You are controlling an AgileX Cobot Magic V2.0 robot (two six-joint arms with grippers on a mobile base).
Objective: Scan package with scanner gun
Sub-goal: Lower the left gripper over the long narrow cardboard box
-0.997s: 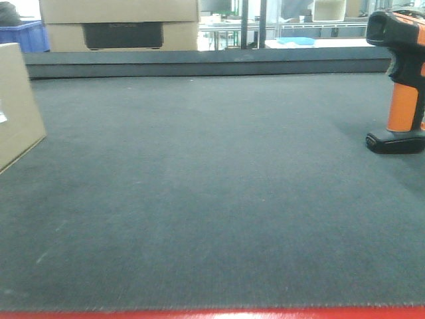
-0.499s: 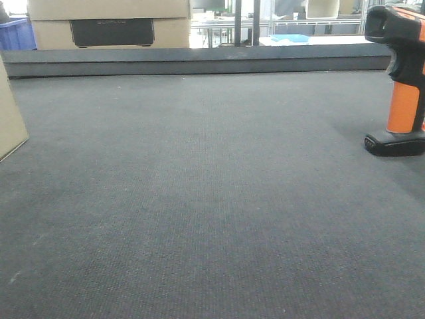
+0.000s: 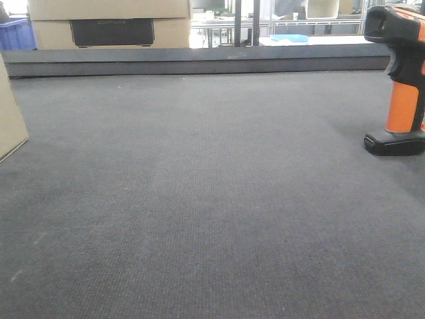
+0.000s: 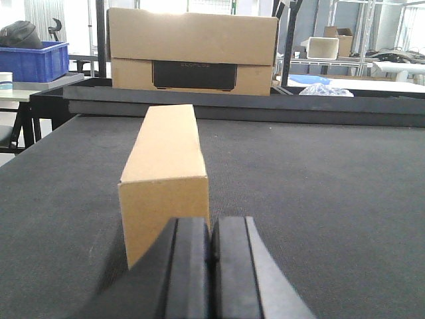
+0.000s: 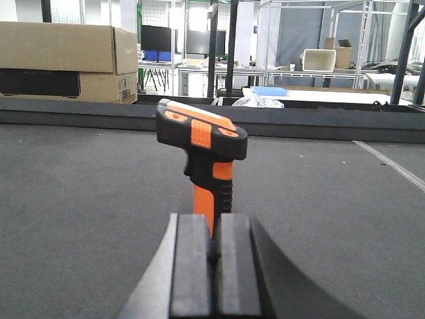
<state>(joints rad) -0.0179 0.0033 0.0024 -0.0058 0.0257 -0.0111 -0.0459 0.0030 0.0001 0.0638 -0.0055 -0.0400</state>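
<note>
Work surface: a dark grey mat (image 3: 212, 199) with a raised rail (image 3: 199, 63) along its far edge. The package (image 4: 166, 176) stands on edge on the left part of the mat. Its narrow end faces the left gripper (image 4: 212, 232) and its long axis runs away from it. In the front view only one corner of the package enters the frame, at the left border. The left jaws are closed, pads pressed together with nothing between them. Their tips sit low, just in front of the package's near end (contact cannot be determined). The scanner (image 3: 398, 80) stands upright on its black base on the right part of the mat, well apart from the package, with the black head at top and the orange handle below. The right gripper (image 5: 214, 242) is directly in line with the handle. Its jaws are likewise closed and empty, with the tips just short of the scanner. Beyond the rail sits a large box (image 4: 192, 50) with a dark panel, and left of it a blue bin (image 4: 33, 60).
</note>
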